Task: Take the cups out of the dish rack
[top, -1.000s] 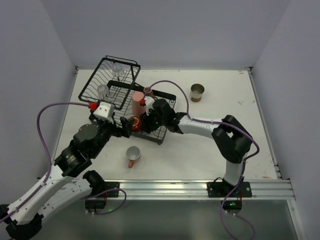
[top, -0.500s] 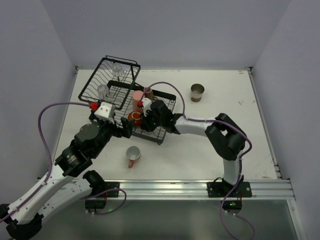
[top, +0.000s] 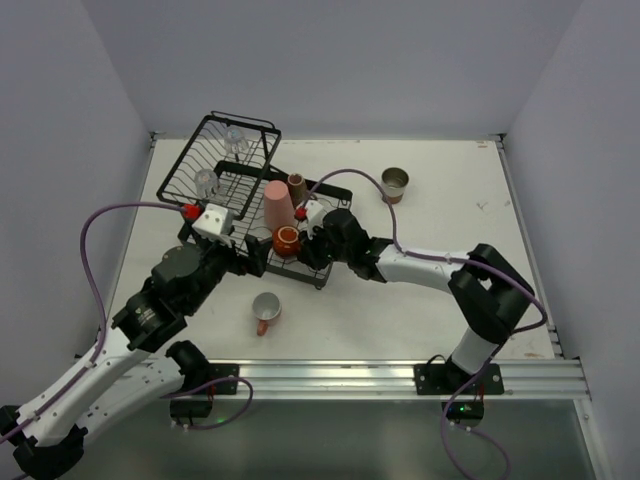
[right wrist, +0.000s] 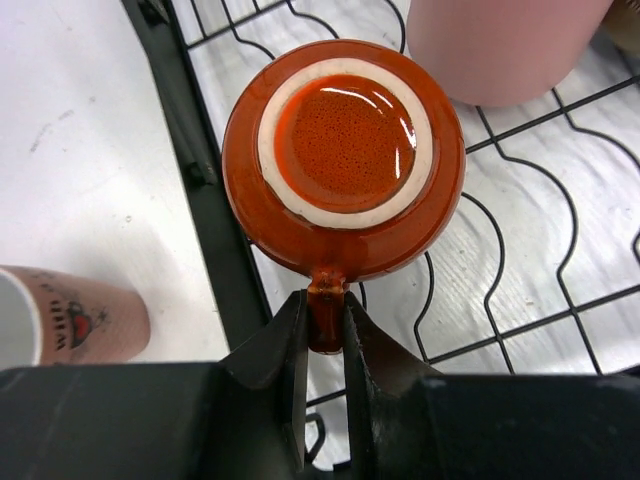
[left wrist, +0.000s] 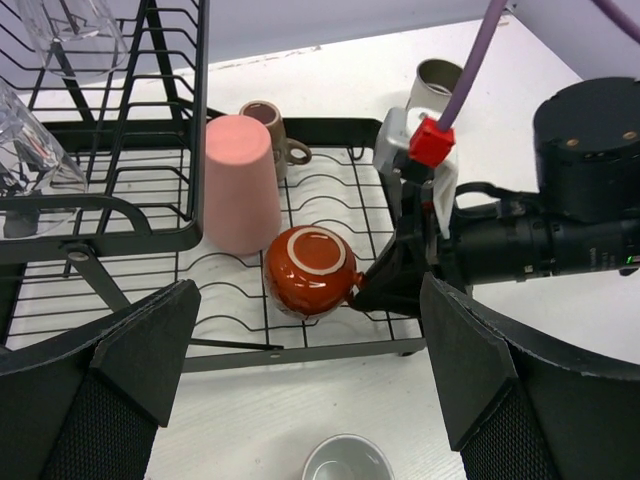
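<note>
An orange-red mug sits upside down on the flat part of the black dish rack. My right gripper is shut on its handle from the near-right side. Behind the mug, a salmon tumbler stands inverted, with a small brown cup beyond it. Two clear glasses rest in the tilted basket. My left gripper hangs open over the rack's near edge, holding nothing.
A pink mug stands upright on the table in front of the rack, just below the left gripper. A cream-and-brown cup stands on the table at the back right. The right arm's purple cable arcs over the rack.
The right gripper's jaws have closed onto the orange-red mug's handle, and the mug has shifted slightly right. The right arm's elbow has swung out to the right. The left arm has stayed still.
</note>
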Available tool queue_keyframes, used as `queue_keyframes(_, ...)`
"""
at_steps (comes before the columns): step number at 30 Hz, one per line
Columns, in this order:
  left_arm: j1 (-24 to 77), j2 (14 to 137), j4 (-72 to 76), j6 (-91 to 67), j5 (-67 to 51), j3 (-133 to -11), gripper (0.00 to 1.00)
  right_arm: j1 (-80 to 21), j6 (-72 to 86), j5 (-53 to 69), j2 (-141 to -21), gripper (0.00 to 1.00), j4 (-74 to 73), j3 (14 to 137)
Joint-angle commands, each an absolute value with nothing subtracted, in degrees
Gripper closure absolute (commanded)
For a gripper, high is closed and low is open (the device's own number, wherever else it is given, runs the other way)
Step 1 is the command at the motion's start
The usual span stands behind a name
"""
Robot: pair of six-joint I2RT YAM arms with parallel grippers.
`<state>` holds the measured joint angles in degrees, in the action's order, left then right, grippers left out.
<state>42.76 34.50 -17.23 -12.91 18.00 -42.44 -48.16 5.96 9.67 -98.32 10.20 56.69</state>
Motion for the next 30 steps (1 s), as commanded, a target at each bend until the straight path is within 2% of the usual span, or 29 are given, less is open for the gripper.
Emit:
queue_keyframes(1, 42.45, 34.54, -14.68, -13.97, 15.57, -45.52, 0.00, -48.08, 5.71, 7.66, -91.33, 1.00, 14.33, 55.82)
queue_keyframes(10, 42.45, 39.19, -8.80, -27.06, 0.27, -47.55, 0.00, -47.81, 17.30, 5.01, -70.25, 1.00, 16.43, 44.21)
queue_keyframes(14, 42.54, 43.06, -3.09, -34.08, -6.14, -46.41, 0.00, -46.41, 26.79, 6.85, -58.38, 1.00, 18.19, 37.55)
queue_keyframes(18, 43.06, 47.71, 8.94, -40.33, -10.72, -43.87, 0.00, -41.85, 37.16, 13.24, -47.48, 1.00, 21.44, 32.27)
queue_keyframes(19, 43.33, 48.42, 11.05, -41.39, -11.33, -43.42, 0.05, -39.40, 40.83, 15.10, -44.33, 1.00, 22.14, 31.39)
queue_keyframes(24, 45.52, 53.95, 19.67, -45.70, -9.76, -43.33, 0.14, -35.86, 47.19, 20.56, -38.24, 1.00, 25.58, 27.51)
queue_keyframes(30, 49.12, 60.98, 28.91, -49.48, -12.92, -43.95, 0.15, -35.42, 48.95, 21.79, -35.77, 1.00, 26.80, 26.54)
